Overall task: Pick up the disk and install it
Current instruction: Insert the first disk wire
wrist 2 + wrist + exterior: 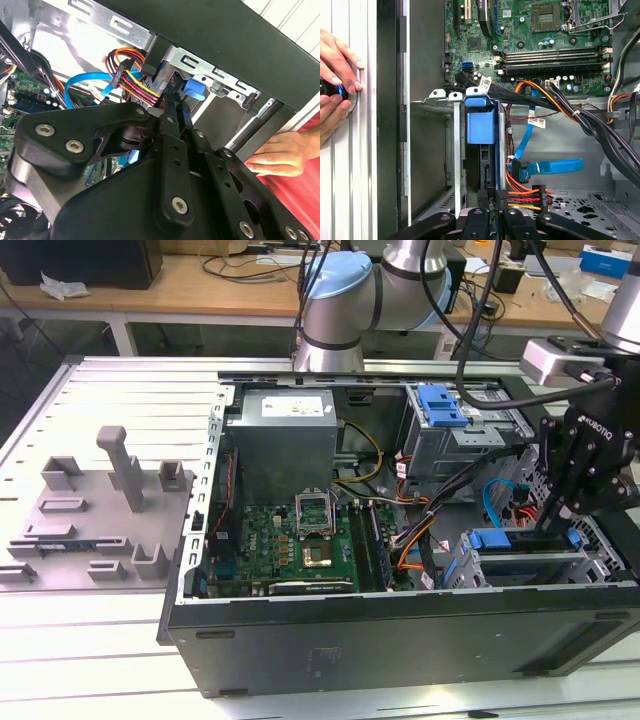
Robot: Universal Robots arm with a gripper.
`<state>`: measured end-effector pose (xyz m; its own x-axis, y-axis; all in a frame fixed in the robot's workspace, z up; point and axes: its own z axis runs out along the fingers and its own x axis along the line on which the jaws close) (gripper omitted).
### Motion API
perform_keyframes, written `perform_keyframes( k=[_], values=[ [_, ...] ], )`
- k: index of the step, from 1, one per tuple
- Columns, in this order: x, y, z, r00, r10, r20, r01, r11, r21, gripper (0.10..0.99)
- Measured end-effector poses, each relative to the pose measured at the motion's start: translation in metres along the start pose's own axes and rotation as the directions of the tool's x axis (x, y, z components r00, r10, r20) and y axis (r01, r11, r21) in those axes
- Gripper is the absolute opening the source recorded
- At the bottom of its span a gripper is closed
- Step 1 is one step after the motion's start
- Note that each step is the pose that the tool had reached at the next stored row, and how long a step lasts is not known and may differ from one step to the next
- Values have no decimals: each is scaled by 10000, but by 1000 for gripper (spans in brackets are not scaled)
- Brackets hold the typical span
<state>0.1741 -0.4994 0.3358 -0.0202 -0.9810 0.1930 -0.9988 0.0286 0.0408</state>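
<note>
Disk (520, 562), the flat silver-metal hard drive with a blue plastic frame, is seen standing on edge in the metal drive cage (470, 575) at the front corner of the open black computer case (400, 640), just beside the green motherboard (290, 540). The black pincer (552, 530) is lowered onto the drive's upper edge, its fingers drawn close together there; in the first wrist view the blue frame (481, 127) is seen running up from between the fingertips (485, 210). Whether the drive is actually clamped or merely touched cannot be told.

A jam is judged possible if the drive is pressed down tilted against the cage rail. The bundle of red, yellow and orange power wires (522, 195) and the flat blue data cable (552, 167), lying just beside the cage, could be pinched or snagged. A person's hand (335, 80) rests outside the case wall.

The drive's label and lower end are hidden inside the cage.
</note>
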Motion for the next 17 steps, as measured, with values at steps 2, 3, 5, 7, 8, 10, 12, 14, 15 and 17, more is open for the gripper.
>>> perform_keyframes(
  k=[2,3,5,7,8,10,12,14,15,17],
  values=[
    [2,0,-1,10000,-3,-1,3,10000,-10,169],
    [6,1,-18,10000,-2,-2,2,10000,-10,169],
    [14,3,-56,10000,-1,-10,1,10000,-10,169],
    [14,3,-58,10000,-1,-24,1,10000,-10,169],
    [14,3,-58,10000,-1,-24,1,10000,-10,169],
    [4,3,-58,10000,-2,-23,2,10000,-10,169],
    [4,3,-57,10000,-1,-25,1,10000,-10,169],
    [3,3,-55,10000,-1,-24,1,10000,-10,169],
    [3,2,-54,10000,-1,-24,1,10000,-10,169],
    [2,1,-49,10000,-1,-23,1,10000,-10,169]
  ],
)
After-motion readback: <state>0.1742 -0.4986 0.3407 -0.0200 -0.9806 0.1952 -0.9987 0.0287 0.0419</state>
